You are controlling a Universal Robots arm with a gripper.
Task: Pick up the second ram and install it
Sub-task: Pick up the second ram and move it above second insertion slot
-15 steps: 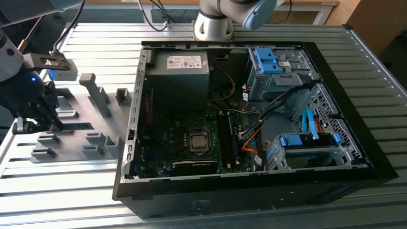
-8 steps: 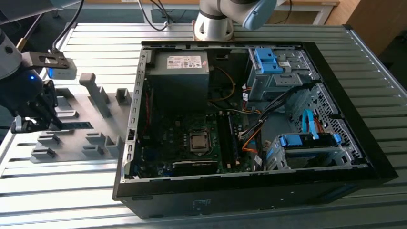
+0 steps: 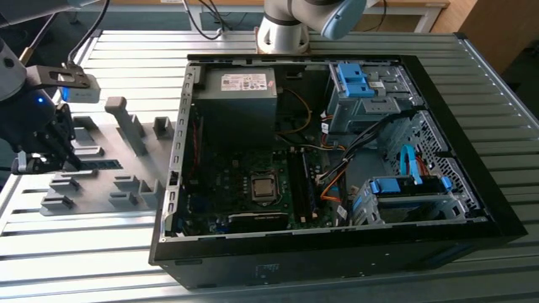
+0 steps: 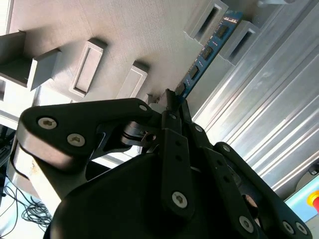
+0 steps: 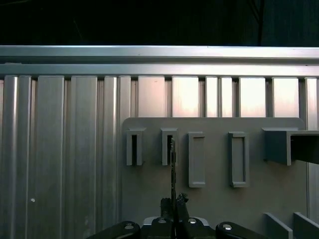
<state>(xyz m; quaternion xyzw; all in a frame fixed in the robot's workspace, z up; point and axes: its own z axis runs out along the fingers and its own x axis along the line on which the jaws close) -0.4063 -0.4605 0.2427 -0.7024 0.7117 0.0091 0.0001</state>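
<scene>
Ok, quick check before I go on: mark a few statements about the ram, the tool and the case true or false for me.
1. The second ram sits in the grey fixture tray. True.
2. The tool is over the open computer case. False: it is at the tray, to the exterior view's left of the case.
3. The case is open, with the motherboard exposed. True.
4. The tray lies inside the case. False: it lies on the slatted table beside the case.
</scene>
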